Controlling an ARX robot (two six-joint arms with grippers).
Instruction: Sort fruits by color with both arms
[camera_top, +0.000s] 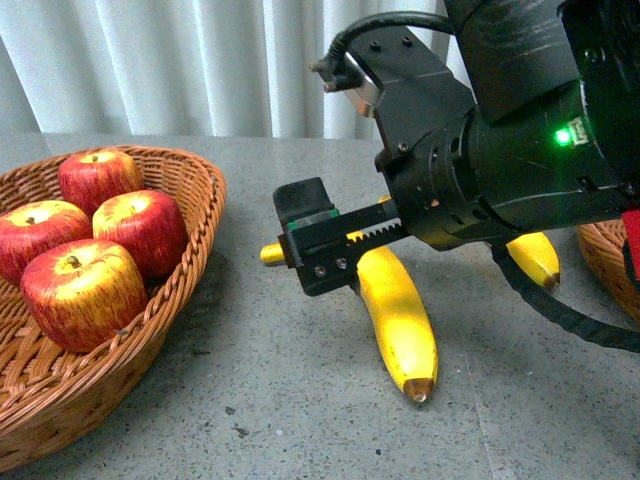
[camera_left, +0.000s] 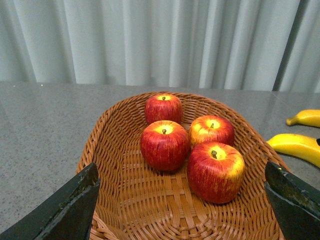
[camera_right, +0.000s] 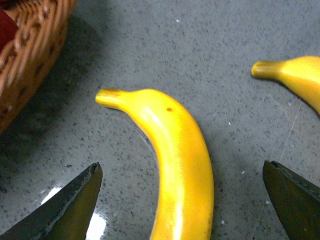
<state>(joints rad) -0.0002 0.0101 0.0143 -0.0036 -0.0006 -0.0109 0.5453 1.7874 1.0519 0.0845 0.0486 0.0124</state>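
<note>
Several red apples with yellow tops (camera_top: 85, 235) lie in a wicker basket (camera_top: 190, 175) at the left. A long yellow banana (camera_top: 400, 320) lies on the grey table in the middle, and a second banana (camera_top: 535, 258) is partly hidden behind my right arm. My right gripper (camera_top: 305, 240) hovers open over the stem end of the middle banana (camera_right: 175, 160), which lies between its spread fingers (camera_right: 75, 200) untouched. My left gripper (camera_left: 181, 175) stands open above the near end of the basket (camera_left: 130, 200), short of the apples (camera_left: 215, 170). The left arm is out of the front view.
A second wicker basket (camera_top: 605, 260) shows at the right edge, behind the right arm. The apple basket's rim (camera_right: 25, 60) lies close to the middle banana's stem. White curtains (camera_top: 200, 60) hang behind the table. Both bananas (camera_left: 297, 145) lie beyond the apple basket's rim.
</note>
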